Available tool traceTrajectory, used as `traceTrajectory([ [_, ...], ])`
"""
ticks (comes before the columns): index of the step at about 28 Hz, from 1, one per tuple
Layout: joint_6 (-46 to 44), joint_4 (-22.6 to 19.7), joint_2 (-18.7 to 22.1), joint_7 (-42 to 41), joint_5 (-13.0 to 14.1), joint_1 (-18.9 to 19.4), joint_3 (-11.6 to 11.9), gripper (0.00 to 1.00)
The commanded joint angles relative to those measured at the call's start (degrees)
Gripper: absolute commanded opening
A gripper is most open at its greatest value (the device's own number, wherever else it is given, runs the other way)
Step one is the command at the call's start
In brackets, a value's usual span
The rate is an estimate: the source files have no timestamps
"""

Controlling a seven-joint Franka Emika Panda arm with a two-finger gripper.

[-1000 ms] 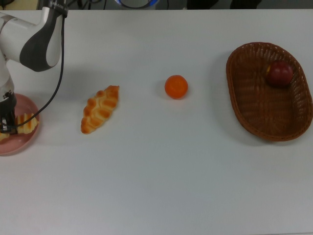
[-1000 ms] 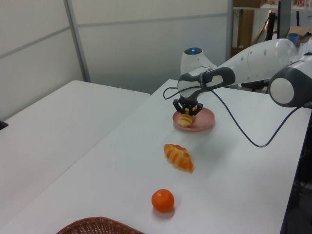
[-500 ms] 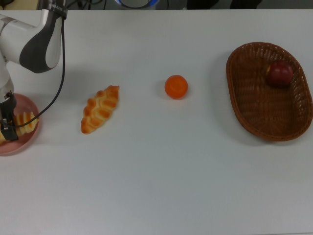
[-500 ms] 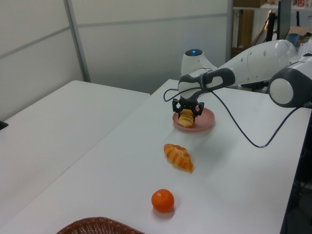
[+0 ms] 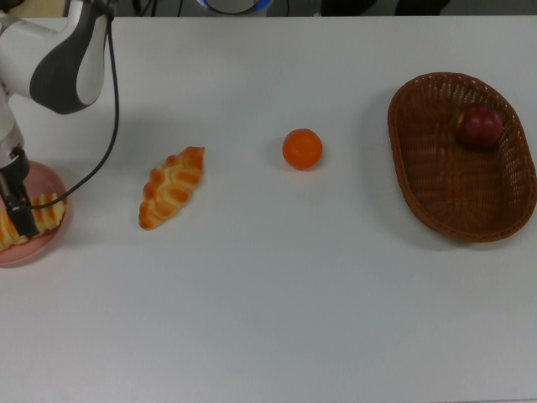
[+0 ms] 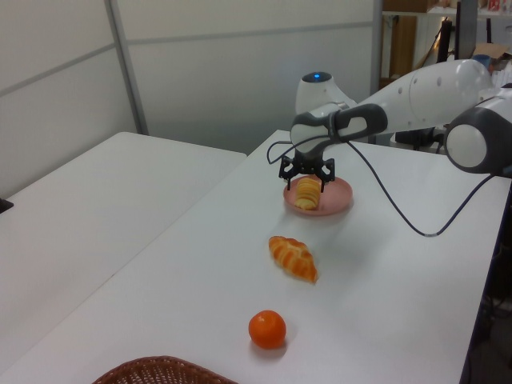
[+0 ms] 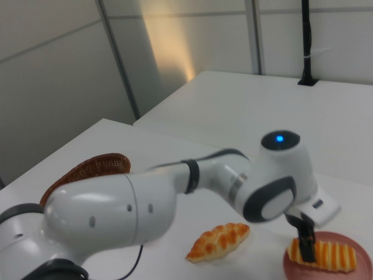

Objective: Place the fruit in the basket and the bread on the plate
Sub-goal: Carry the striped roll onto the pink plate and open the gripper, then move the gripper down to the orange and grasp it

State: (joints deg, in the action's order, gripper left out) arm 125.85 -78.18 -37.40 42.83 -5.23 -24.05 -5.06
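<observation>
Bread: we note the ridged loaf (image 6: pixel 307 192) now rests on the plate (image 6: pixel 336 202), released; the gripper (image 6: pixel 305 169) has risen with fingers spread. Braided pastry (image 5: pixel 172 186) and tangerine (image 5: pixel 302 149) remain on the tabletop (image 5: pixel 268 319); apple (image 5: pixel 479 127) sits in the basket (image 5: pixel 419 180).

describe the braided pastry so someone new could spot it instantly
Start at the white table. In the top view, the pink plate sits at the left edge and the tangerine near the middle; the braided pastry lies bare on the table between them. Unlike the striped loaf on the plate, it is knobbly, with pointed ends, and rests on no dish.
</observation>
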Motion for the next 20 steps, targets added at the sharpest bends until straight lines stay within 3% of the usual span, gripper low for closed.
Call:
traceTrajectory([
  [1,-7.36,-1.70,6.28,-3.63,2.24,1.11,-3.46,1.00],
  [4,-10.70,-3.63,9.35,-5.38,2.15,2.60,-5.83,1.00],
  [12,-19.06,-5.48,10.59,-11.19,1.01,11.47,-5.93,1.00],
  [20,-17.75,-16.63,15.42,-11.19,-2.86,20.08,-5.93,1.00],
])
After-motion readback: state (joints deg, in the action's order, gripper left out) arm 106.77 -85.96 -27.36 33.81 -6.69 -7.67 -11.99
